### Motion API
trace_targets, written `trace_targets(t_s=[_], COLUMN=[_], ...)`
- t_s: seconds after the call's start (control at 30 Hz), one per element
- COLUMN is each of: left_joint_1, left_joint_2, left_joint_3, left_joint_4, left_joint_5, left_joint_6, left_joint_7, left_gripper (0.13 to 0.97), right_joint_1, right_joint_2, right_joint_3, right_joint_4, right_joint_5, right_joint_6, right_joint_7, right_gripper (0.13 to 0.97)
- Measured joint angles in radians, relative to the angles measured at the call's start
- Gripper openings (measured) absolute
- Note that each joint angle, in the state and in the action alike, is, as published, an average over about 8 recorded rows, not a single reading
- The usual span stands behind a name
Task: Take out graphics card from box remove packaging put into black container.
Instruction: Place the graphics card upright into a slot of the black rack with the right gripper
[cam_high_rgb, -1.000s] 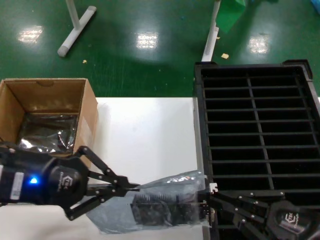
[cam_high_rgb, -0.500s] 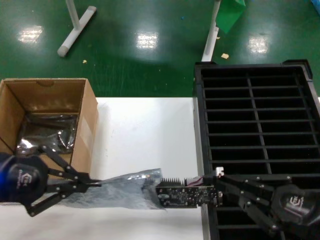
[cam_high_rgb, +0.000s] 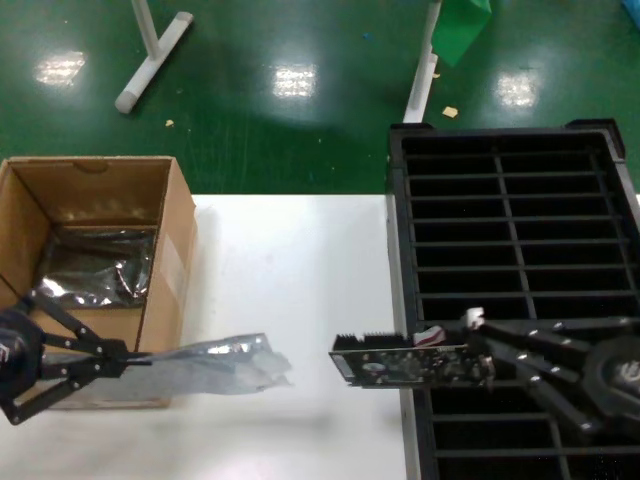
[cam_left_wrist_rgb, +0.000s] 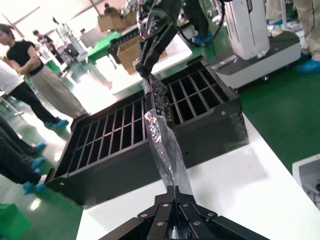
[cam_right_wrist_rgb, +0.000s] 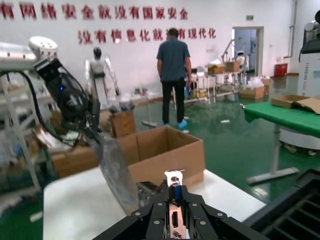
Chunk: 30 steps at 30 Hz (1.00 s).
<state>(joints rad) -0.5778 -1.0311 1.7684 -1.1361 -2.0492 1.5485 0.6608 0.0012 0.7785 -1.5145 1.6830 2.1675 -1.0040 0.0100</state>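
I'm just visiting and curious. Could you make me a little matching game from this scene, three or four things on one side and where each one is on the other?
Things:
1. graphics card
2. packaging
3. box
4. black container

Places:
A. on the table's left side, open on top
B. pinched by the left gripper, hanging empty over the table
C. at the table's right edge, with many narrow slots
D. held by the right gripper, at the crate's near edge

Pairs: 1-D, 2-B, 3-A, 4-C
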Motion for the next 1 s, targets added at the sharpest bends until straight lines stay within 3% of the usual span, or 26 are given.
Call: trace_targets(t_s=[0.23,0.57,1.0], left_joint_1=[-0.122,-0.246,-0.396], left_joint_2=[0.006,0.013,0.027], left_joint_3=[0.171,0.393,0.725], left_joint_4=[0.146,0.263,0.438], left_joint_5=[-0.084,-0.214,-0.416], left_joint_6=[0.018,0.021,0.021], left_joint_7=[0.110,0.220,0.368], left_gripper=[0.142,0.142,0.142], right_joint_1=[-0.087,-0.139,-0.108], right_joint_2=[0.133,0.291,0.488], right_joint_3=[0.114,0.249,0.294], right_joint_4=[0.144,0.247,0.267], right_joint_5=[-0.063,-0.173,-0.293], right_joint_6=[0.061,0.098,0.051], right_joint_7=[0.065,0.126,0.145], right_gripper=[0.180,0.180,0.180])
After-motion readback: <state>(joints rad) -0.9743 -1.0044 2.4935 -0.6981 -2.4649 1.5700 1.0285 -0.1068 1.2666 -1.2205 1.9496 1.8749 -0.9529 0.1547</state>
